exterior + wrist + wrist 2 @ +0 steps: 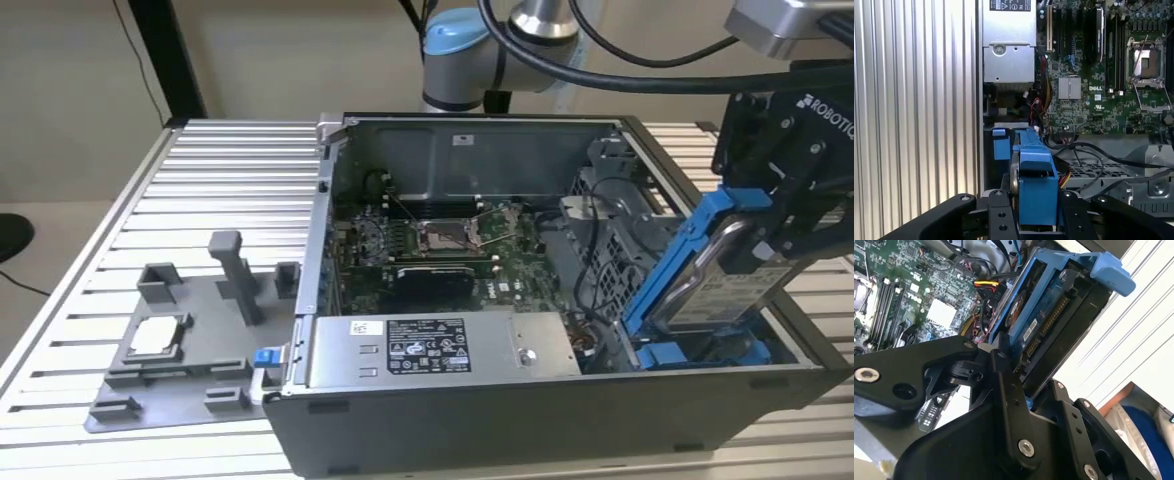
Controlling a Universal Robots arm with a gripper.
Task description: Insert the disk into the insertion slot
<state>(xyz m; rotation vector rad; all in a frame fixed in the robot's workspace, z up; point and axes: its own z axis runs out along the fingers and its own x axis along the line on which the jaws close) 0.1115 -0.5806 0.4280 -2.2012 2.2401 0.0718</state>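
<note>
In the exterior view I see my tool (777, 238) clamped on the disk (721, 290), which is tilted with its lower end at the insertion slot (707, 354) in the case (467, 420) corner on the exterior view's right; in both wrist views black fingers (999, 217) pinch it beside the motherboard (1094, 100).

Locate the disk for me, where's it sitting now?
Exterior view's right end of the computer case: the disk, clamped in the gripper, stands tilted with its lower end down at the insertion slot.
</note>
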